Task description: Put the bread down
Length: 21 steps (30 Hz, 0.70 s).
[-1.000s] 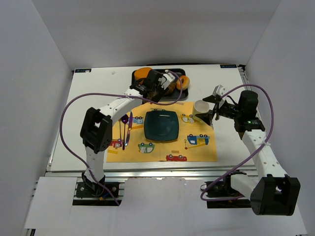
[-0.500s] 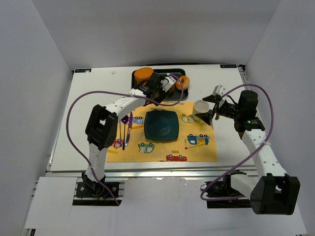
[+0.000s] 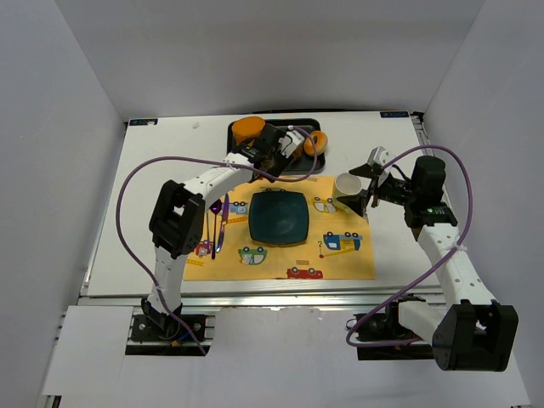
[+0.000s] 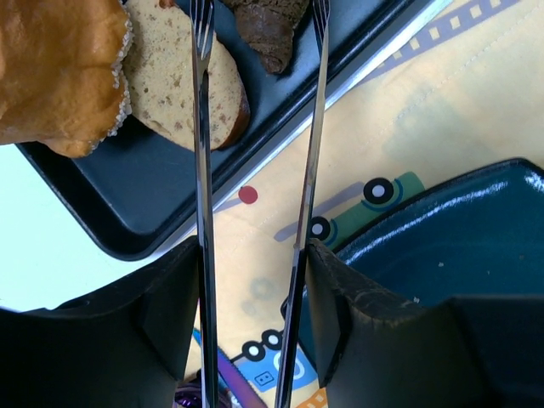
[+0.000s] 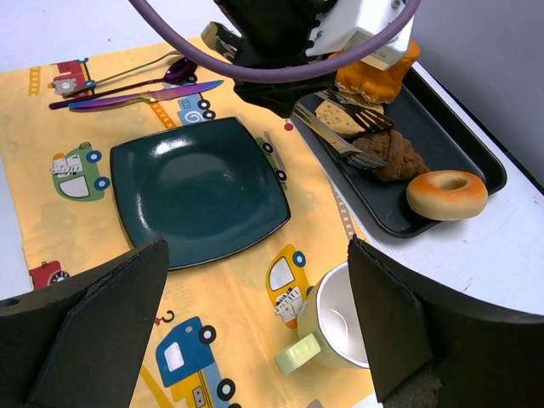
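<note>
Surface (image 3: 161,187), white, carrying one yellow cloth placemat printed with vehicles (image 3: 340,263) nearest the arm bases. On the placemat: one dark teal square plate (image 3: 278,217), bare. Left of the plate lies purple metal cutlery (image 3: 218,223); a spoon and a knife can be made out, but the pieces overlap and the count is not certain. At the placemat's right far corner stands one white mug with a pale green handle (image 3: 346,187). The right pincer (image 3: 364,197) is well above it, fingers wide apart and gripping nothing.

Beyond the placemat sits one black rectangular tray (image 4: 136,217) holding four bread items:
- one orange crusty bun (image 4: 51,68)
- one tan speckled bread slice (image 4: 170,85)
- one dark brown roll (image 5: 391,153)
- one glazed ring doughnut (image 5: 446,194)

The left pincer (image 4: 259,34), with fork-like fingers, hangs over the tray, fingers apart, one above the slice, one by the roll. From overhead the arm hides the slice and the roll. The wrist view cuts off the fingertips, so contact cannot be judged.
</note>
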{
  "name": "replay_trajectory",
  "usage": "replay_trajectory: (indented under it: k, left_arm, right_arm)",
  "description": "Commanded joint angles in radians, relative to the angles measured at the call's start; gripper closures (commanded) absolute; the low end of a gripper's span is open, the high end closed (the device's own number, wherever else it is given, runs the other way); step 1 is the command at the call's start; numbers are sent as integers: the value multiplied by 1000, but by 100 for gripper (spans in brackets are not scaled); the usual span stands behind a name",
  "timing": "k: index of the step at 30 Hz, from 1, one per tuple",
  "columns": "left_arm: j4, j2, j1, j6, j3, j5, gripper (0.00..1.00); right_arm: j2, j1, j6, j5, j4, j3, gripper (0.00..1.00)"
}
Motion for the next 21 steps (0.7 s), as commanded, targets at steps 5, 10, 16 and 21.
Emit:
replay_trajectory:
  k: [5, 10, 16, 21]
  left_arm:
    - [-12, 18, -5, -29, 52, 2, 49]
    - [-21, 9, -3, -55, 67, 7, 78]
    - [-27, -39, -2, -91, 84, -8, 96]
    - [-32, -120, 1, -118, 77, -24, 100]
  right_arm:
    - [-6, -5, 25, -24, 42, -16, 11]
    - [-12, -8, 28, -30, 42, -14, 11]
    - [-15, -8, 33, -35, 44, -8, 11]
    - [-15, -11, 35, -40, 44, -11, 10]
